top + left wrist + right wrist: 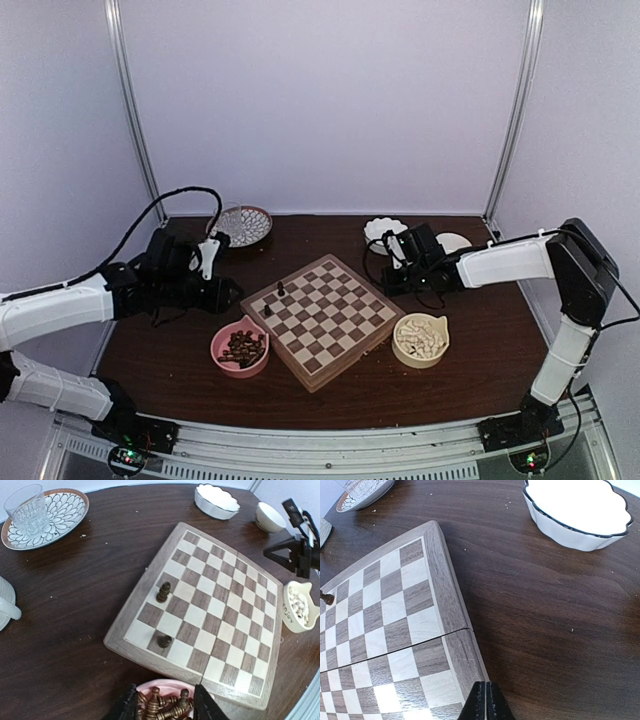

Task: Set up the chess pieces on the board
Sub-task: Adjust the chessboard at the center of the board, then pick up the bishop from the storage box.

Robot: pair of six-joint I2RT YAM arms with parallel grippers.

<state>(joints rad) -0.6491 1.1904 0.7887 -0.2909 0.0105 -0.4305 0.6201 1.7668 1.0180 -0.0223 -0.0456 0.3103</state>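
- My left claw (166, 705) gapes wide straight above the chess pieces (160, 708) in the pink bowl (172, 683); board (215, 605) just beyond
- I see my right claw (485, 700) pinched empty, well away

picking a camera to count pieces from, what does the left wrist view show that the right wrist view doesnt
Left wrist only: the pink bowl of dark brown chess pieces, framed by the open left gripper, and the cream bowl of white pieces. Both: the shut right gripper, the checked wooden chessboard, the white scalloped bowl and the petal-patterned plate.
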